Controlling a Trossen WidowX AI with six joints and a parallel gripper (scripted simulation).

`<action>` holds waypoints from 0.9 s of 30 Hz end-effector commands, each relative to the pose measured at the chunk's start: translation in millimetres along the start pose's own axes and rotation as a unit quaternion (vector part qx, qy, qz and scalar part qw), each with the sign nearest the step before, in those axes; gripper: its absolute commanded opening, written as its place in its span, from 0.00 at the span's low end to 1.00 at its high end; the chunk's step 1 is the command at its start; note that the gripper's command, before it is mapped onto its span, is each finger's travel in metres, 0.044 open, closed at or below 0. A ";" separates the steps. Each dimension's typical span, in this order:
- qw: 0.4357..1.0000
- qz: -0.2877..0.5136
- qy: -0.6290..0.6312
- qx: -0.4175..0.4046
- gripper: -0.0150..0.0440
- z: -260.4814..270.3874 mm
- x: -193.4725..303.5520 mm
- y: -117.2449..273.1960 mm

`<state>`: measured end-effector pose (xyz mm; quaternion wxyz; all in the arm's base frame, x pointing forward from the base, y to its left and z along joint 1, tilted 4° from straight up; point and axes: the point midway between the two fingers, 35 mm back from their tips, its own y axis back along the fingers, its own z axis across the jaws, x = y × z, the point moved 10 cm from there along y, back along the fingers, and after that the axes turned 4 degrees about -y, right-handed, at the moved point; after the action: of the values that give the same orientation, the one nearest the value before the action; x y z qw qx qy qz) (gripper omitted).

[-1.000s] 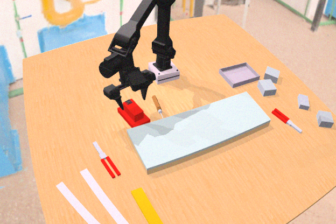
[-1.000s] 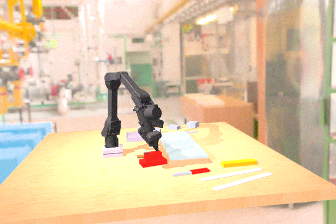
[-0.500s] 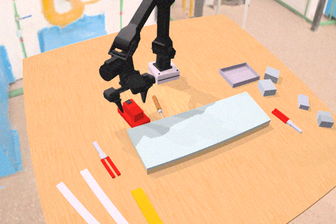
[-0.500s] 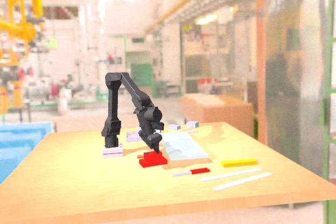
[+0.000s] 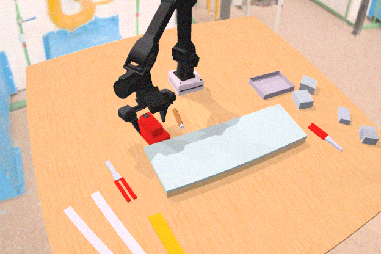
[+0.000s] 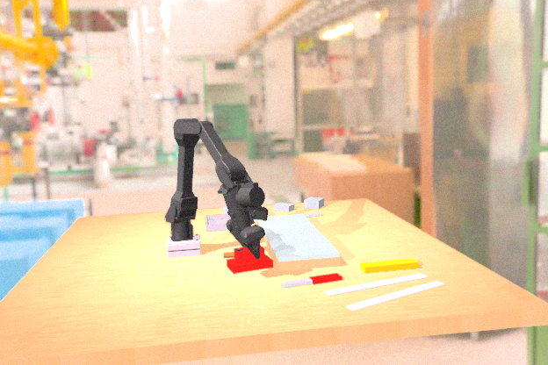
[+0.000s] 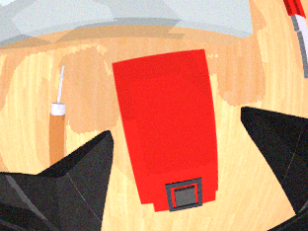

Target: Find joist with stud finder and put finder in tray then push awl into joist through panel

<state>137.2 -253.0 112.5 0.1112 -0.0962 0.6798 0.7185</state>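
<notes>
The red stud finder (image 5: 154, 130) (image 6: 248, 262) (image 7: 165, 107) lies flat on the table just off the far left corner of the pale blue floor panel (image 5: 227, 145) (image 6: 296, 237). My gripper (image 5: 149, 123) (image 6: 253, 254) (image 7: 179, 124) is open and low over the stud finder, with one finger on each side of it and no contact that I can see. The awl (image 5: 177, 117) (image 7: 57, 135), with a wooden handle and thin metal tip, lies on the table beside the stud finder, its tip toward the panel. The lilac tray (image 5: 270, 84) (image 6: 215, 221) stands empty at the back right.
Several grey blocks (image 5: 302, 99) (image 5: 344, 115) lie right of the tray. A red-handled tool (image 5: 324, 135) lies off the panel's right end. Red-handled pliers (image 5: 123, 182), two white strips (image 5: 116, 223) and a yellow strip (image 5: 166, 234) lie at the front left. The arm's base (image 5: 185, 83) stands behind.
</notes>
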 end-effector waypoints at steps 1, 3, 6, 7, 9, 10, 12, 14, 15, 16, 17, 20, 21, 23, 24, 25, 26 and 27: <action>1.000 0.001 -0.004 -0.006 1.00 2.1 3.5 -9.1; 1.000 0.001 -0.004 -0.006 1.00 2.4 4.4 -11.8; 1.000 0.001 -0.004 -0.006 0.96 2.4 4.7 -12.8; 1.000 0.001 -0.004 -0.006 0.91 2.4 4.7 -12.8; 1.000 0.001 -0.004 -0.006 0.82 2.4 4.7 -12.8; 1.000 0.001 -0.004 -0.006 0.81 2.4 4.7 -12.8; 1.000 0.001 -0.004 -0.006 0.79 2.4 4.7 -12.8; 1.000 0.001 -0.004 -0.006 0.77 2.4 4.7 -12.8; 1.000 0.001 -0.004 -0.006 0.75 2.4 4.7 -12.8; 1.000 0.001 -0.004 -0.006 0.74 2.4 4.7 -12.8; 1.000 0.001 -0.004 -0.006 0.73 2.4 4.7 -12.8; 1.000 0.001 -0.004 -0.006 0.70 2.4 4.7 -12.8; 1.000 0.001 -0.004 -0.006 0.69 2.4 4.7 -12.8; 1.000 0.001 -0.004 -0.006 0.66 2.4 4.7 -12.8; 1.000 0.001 -0.004 -0.006 0.65 2.4 4.7 -12.8; 1.000 0.001 -0.004 -0.006 0.64 2.4 4.7 -12.8; 1.000 0.001 -0.004 -0.006 0.63 2.4 4.7 -12.8; 1.000 0.001 -0.004 -0.006 0.62 2.4 4.7 -12.8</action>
<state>136.4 -250.3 99.8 0.1101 -0.0940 0.6765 0.7220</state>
